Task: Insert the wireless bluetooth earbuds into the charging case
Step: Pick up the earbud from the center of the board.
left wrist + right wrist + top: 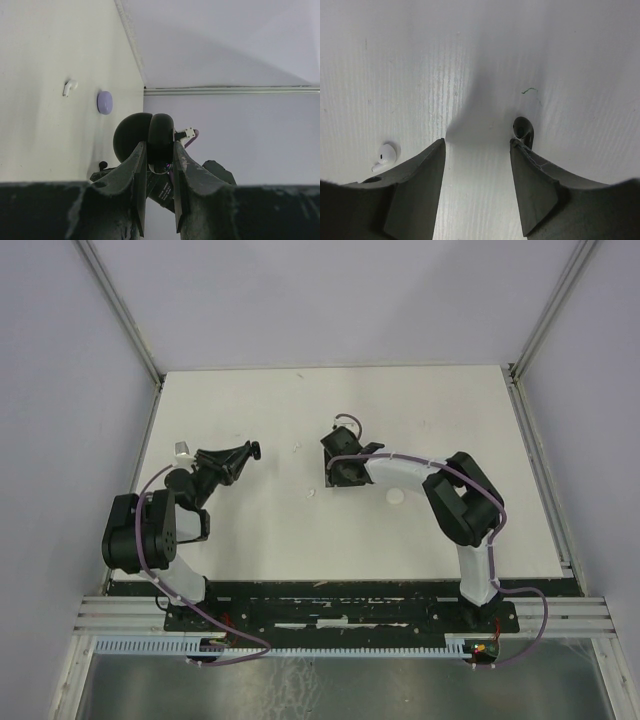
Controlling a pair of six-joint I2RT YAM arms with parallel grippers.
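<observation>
Pick-up step judged still under way. The left gripper [159,150] is clenched on a black case [145,135], seemingly hinged open. The right gripper [477,142] is parted and empty, low over the table [470,50]. A black earbud [523,129] lies just outside one fingertip, a white earbud [385,155] beyond the other. A sideways shift is called for, so the black earbud is bracketed before closing.

White matte worktop [260,530] with a few small loose pieces on it

Near the middle, a small white stemmed plastic earbud [384,156] and a small black earbud [523,128] lie apart. Another white earbud [69,87] lies near a round lilac disc [104,102], and a round white disc [396,497] lies right of centre.
</observation>
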